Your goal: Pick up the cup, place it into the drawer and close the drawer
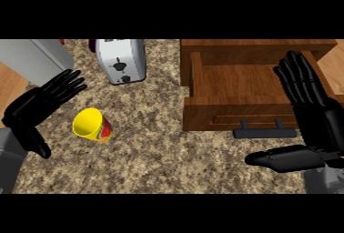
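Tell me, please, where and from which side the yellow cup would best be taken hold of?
Probably round its side wall, below the rim. The cup stands roughly upright on the counter, mouth open upward, with its outer wall bare. The left hand is open right beside it, so coming in from the cup's left seems shortest.

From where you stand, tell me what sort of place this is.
Most likely a kitchen counter: a speckled stone-look countertop carries a silver toaster and a yellow cup, with an open wooden drawer beside them.

Cup (91,124) left of open drawer (252,86); toaster (121,60) behind cup.
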Robot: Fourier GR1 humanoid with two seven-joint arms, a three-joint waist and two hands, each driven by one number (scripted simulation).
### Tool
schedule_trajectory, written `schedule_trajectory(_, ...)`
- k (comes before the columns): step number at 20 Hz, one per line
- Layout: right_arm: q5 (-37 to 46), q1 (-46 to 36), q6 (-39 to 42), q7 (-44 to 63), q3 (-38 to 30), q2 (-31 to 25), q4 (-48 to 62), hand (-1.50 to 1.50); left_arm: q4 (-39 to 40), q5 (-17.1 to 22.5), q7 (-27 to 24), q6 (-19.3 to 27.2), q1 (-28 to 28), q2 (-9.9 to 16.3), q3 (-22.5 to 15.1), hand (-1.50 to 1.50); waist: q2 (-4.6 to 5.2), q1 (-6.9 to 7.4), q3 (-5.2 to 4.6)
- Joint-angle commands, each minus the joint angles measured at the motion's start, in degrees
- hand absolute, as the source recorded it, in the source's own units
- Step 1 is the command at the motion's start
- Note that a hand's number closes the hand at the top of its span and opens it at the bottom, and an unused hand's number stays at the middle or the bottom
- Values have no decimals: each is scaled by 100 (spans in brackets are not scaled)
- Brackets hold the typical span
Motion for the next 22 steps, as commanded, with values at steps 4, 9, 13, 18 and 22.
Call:
schedule_trajectory(4, 41, -216, -87, 12, -28, 104, 75, -150, 1619, -1725, -1809, -21, -525, 53, 16, -150, 14, -41, -6)
schedule_trajectory(9, -84, -278, 70, 186, -175, -119, -68, -150, 2174, -2321, -2665, 225, -437, -13, -359, -150, 31, -101, -14)
schedule_trajectory(13, -182, -322, 206, -19, -284, -160, 332, -150, 2438, -2569, -3190, 487, -380, -59, -569, -150, 74, -147, -23)
schedule_trajectory(18, -228, -709, 65, 113, -389, -137, 382, -150, 2939, -2829, -3630, 813, -514, -121, -768, -150, 71, -140, -26)
schedule_trajectory(22, -224, -455, 123, 166, -273, -110, 130, -150, 3237, -2921, -3921, 1041, -566, -258, -865, -150, 68, -204, -29)
